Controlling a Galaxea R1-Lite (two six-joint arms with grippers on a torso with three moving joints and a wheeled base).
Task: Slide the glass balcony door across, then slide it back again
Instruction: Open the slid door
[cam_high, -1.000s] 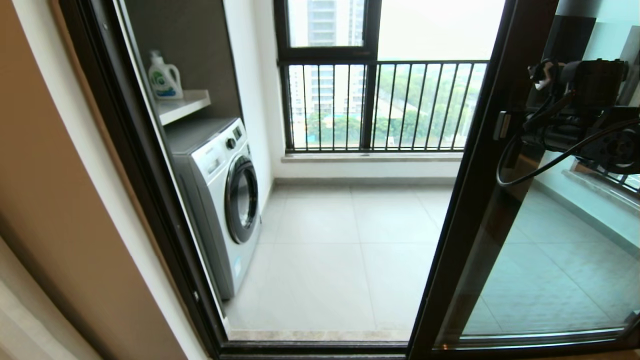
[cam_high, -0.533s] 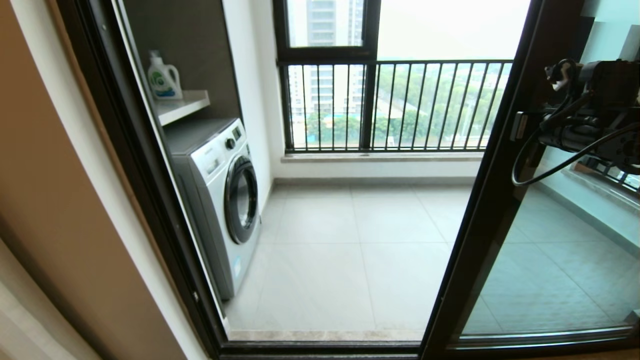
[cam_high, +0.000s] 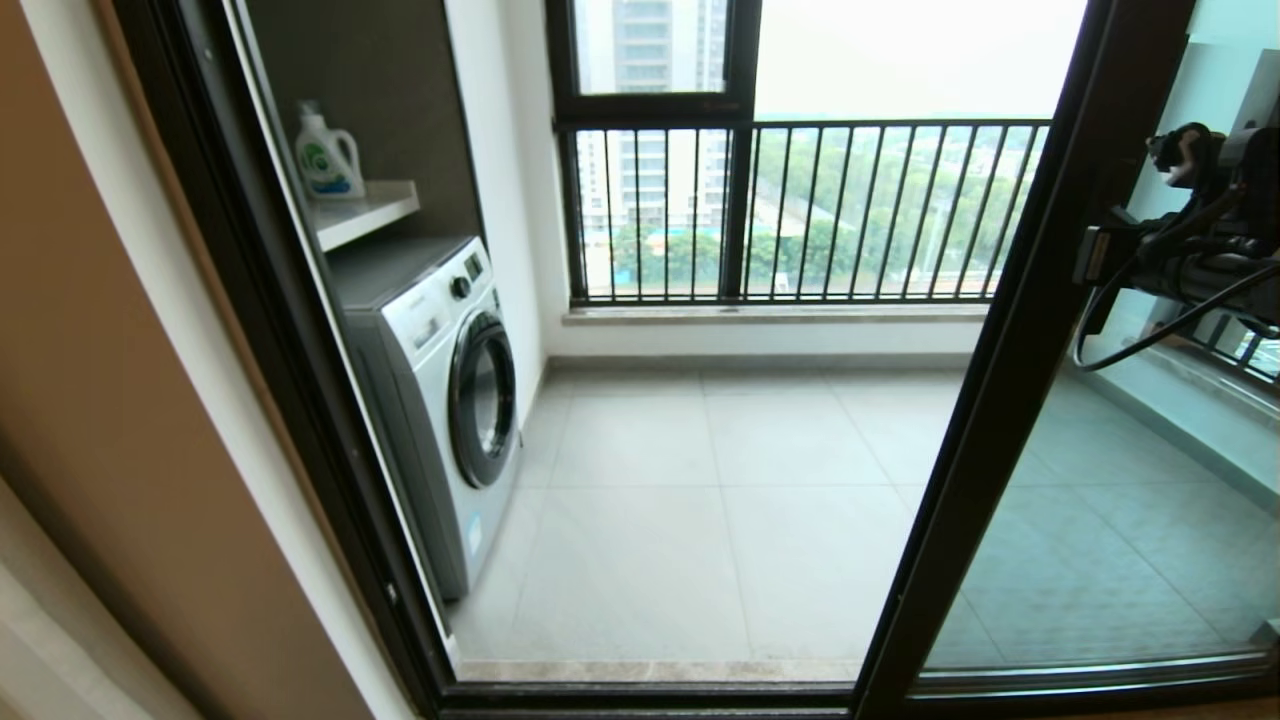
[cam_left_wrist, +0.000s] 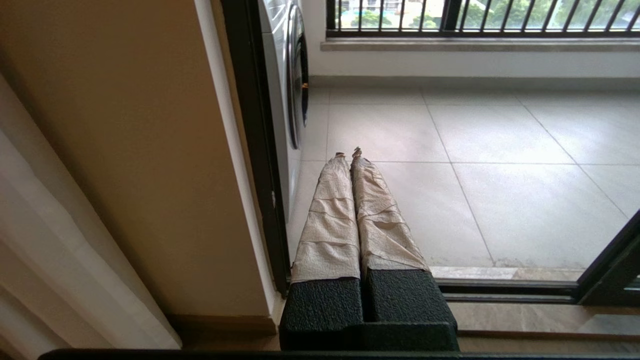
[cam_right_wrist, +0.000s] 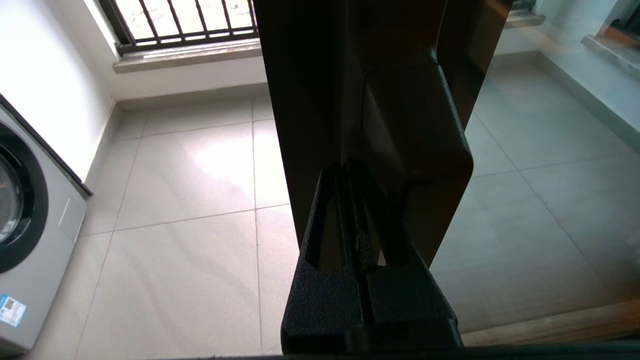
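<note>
The glass balcony door (cam_high: 1100, 520) stands at the right of the opening, and its dark stile (cam_high: 1010, 380) slants up across the head view. My right arm (cam_high: 1200, 265) reaches the stile at handle height. In the right wrist view my right gripper (cam_right_wrist: 350, 167) is shut, its tips pressed against the stile (cam_right_wrist: 310, 100) beside the dark handle block (cam_right_wrist: 420, 130); nothing shows between the fingers. My left gripper (cam_left_wrist: 348, 152) is shut and empty, its taped fingers (cam_left_wrist: 330, 215) low by the left jamb.
A white washing machine (cam_high: 440, 390) stands inside the balcony at the left, under a shelf with a detergent bottle (cam_high: 328, 155). The black barred railing (cam_high: 800, 210) closes the far side. The dark left jamb (cam_high: 280, 350) and the floor track (cam_high: 640, 692) border the opening.
The door's stile has slid to the right, widening the opening, and my right arm has moved right with it. The left arm has not moved.
</note>
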